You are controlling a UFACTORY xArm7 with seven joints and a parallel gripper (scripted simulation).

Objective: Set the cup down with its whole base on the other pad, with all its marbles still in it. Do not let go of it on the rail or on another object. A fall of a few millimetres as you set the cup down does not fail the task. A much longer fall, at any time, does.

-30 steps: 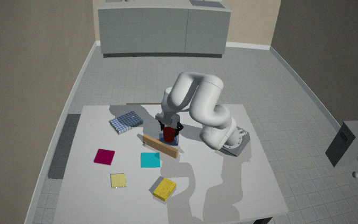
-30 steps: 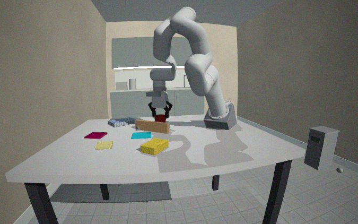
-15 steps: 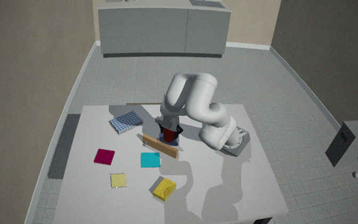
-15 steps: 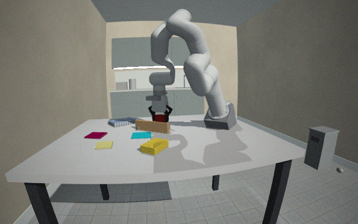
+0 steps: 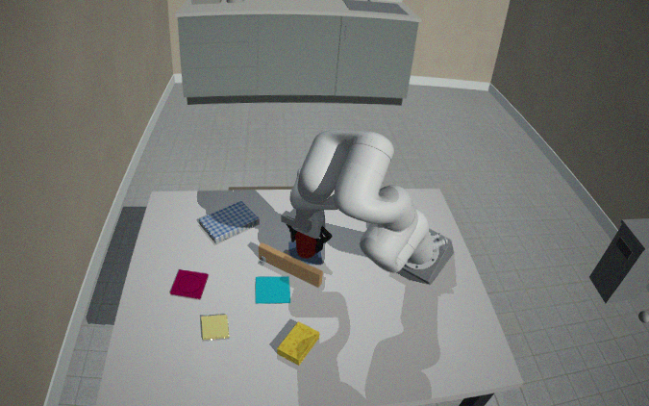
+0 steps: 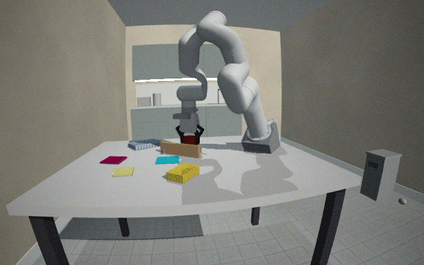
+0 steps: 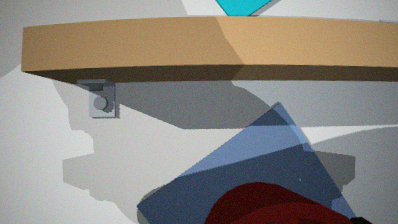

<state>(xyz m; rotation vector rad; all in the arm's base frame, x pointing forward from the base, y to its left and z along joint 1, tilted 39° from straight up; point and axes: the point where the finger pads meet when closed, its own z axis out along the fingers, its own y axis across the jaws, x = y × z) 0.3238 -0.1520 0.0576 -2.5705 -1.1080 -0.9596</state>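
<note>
A dark red cup (image 5: 307, 245) stands on a blue pad (image 5: 316, 258) just behind the wooden rail (image 5: 289, 265). My gripper (image 5: 308, 237) is open, lowered around the cup, with one black finger on each side of it. From the exterior view the cup (image 6: 189, 139) shows between the fingers (image 6: 189, 133), behind the rail (image 6: 180, 149). In the wrist view the cup's rim (image 7: 277, 205) is at the bottom edge over the blue pad (image 7: 250, 175); the marbles are hidden. A cyan pad (image 5: 271, 290) lies on the near side of the rail, and its corner shows in the wrist view (image 7: 242, 6).
A checked blue box (image 5: 228, 220) lies behind-left of the cup. A magenta pad (image 5: 188, 283), a pale yellow pad (image 5: 214, 326) and a yellow block (image 5: 298, 342) lie on the near side of the rail. The arm's base (image 5: 424, 257) stands to the right.
</note>
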